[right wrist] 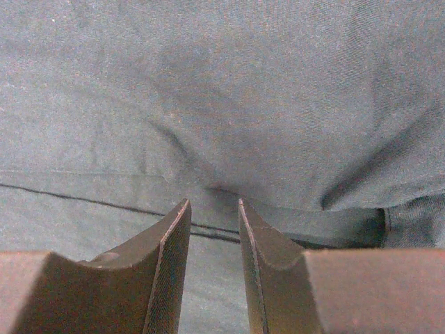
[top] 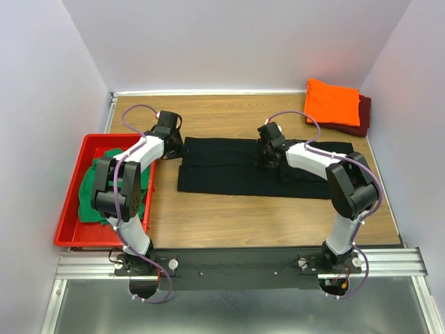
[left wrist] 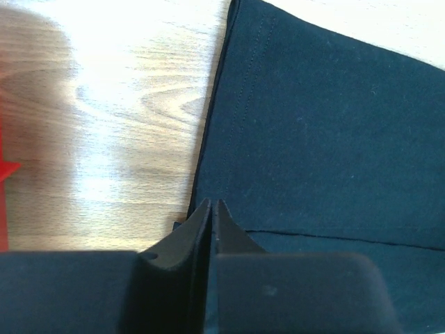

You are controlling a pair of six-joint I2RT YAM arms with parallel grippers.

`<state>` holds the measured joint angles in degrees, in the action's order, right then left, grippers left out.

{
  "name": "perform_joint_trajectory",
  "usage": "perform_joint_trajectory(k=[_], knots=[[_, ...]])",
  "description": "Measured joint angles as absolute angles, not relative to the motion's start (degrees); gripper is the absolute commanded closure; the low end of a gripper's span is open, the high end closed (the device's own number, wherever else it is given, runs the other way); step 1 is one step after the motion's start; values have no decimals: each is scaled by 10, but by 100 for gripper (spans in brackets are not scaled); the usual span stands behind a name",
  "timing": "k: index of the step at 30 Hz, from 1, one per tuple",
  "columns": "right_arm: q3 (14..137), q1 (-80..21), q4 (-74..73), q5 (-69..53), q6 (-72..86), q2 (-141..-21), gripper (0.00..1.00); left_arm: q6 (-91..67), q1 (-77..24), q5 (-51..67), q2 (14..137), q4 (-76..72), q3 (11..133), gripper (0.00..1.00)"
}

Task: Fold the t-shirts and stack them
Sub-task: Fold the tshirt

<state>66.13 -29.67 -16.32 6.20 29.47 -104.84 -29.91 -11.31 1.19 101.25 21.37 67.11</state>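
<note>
The wooden tabletop [top: 229, 223] carries a black shirt [top: 222, 170] spread flat across its middle, lying lengthwise from left to right, with a fold line running along it. At the left edge sits a red tray [top: 69, 209], and a green shirt [top: 89, 198] lies crumpled inside it. In the far right corner an orange shirt [top: 332, 103] lies folded on top of a maroon shirt [top: 360, 118], well apart from the black one.

The left gripper [left wrist: 211, 207] is down at the black shirt's far left corner. It is clenched, its tips pressed together right at the cloth's edge; whether any cloth is caught between them cannot be told. The right gripper [right wrist: 213, 209] rests on the middle of the black shirt, its jaws partly open. The cloth puckers toward the tips, but the gripper is not holding any of it.
</note>
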Motion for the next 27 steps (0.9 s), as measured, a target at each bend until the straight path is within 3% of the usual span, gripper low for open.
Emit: perform_joint_trajectory(k=[1,4,27], knots=[[661,-297,-163,62,295,-1048,59,-300,-113,12,1013,214,671,75],[661,-297,-163,62,295,-1048,59,-299,-113,12,1013,215,671,68],[661,-297,-163,62,295,-1048,59,-305,-113,11,1032,215,660,68]])
